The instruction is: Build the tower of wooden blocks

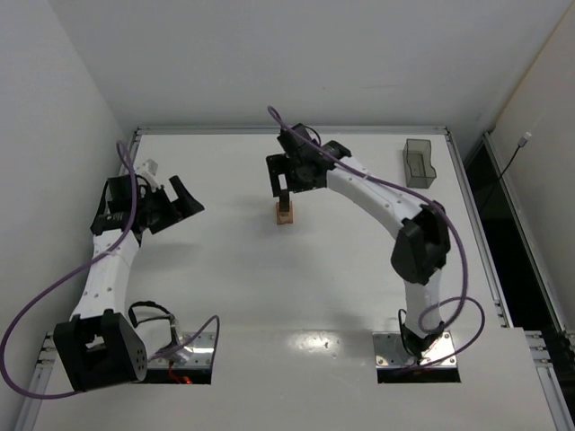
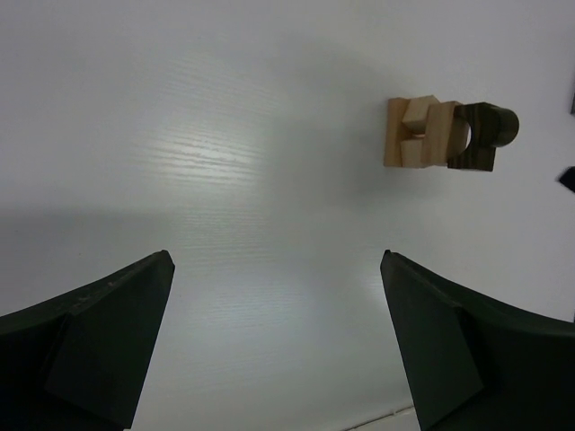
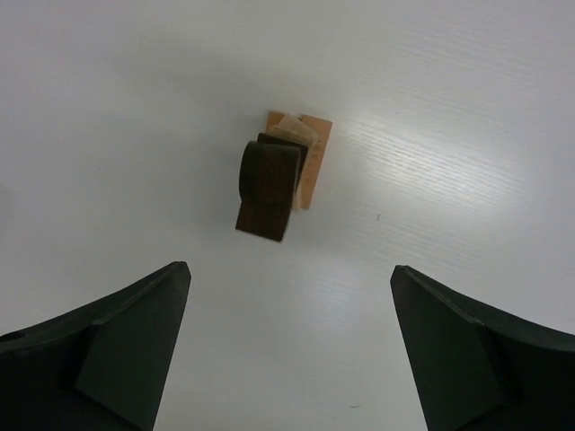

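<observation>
Stack of light-tan wooden blocks with a dark brown cap (image 3: 274,175) stands upright at twelve o'clock of the right tool (image 3: 289,268) in its wrist view — spread open, empty — the nearer of the two.

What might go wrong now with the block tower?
The right hand hangs open directly over the tower, so pulling away sideways might clip it. The tower is narrow, with the dark block perched on top, and a small bump could topple it.

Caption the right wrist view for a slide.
Open right end effector above wood block tower, dark piece on top.
</observation>
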